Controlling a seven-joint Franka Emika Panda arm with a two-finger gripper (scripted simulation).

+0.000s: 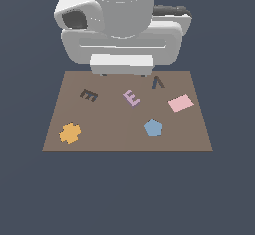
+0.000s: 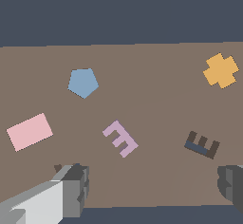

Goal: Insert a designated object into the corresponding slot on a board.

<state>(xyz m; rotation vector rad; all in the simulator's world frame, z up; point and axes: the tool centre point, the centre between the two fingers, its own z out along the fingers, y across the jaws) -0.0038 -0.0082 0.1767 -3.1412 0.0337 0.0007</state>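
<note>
I see the large flat brown rectangular board (image 1: 124,129) lying on the dark grey-blue ground, and everything I care about sits on it. The small pale lilac E-shaped block (image 1: 132,97) lies flat near the board's middle, tilted, not in any recess. The dark brown E-shaped slot (image 1: 88,95) is toward the exterior view's left of it, near but clearly apart, and nothing sits in it. The dark V-shaped recess (image 1: 158,82) at the far edge also holds nothing. A pink rectangular tile (image 1: 181,102) lies to the exterior view's right of the lilac block, a blue pentagon (image 1: 153,128) lies nearer the camera, and an orange cross-shaped piece (image 1: 70,133) sits by the board's near corner on the exterior view's left.

My gripper (image 2: 154,185) hangs above the board with its two fingers spread wide apart, clamped on nothing. In the wrist view one grey finger (image 2: 71,190) shows well, while the other is cut off by the frame edge. That finger covers most of the V recess there. In the exterior view the bulky white arm (image 1: 119,25) blocks the fingers almost entirely, so I cannot judge their height over the board.
</note>
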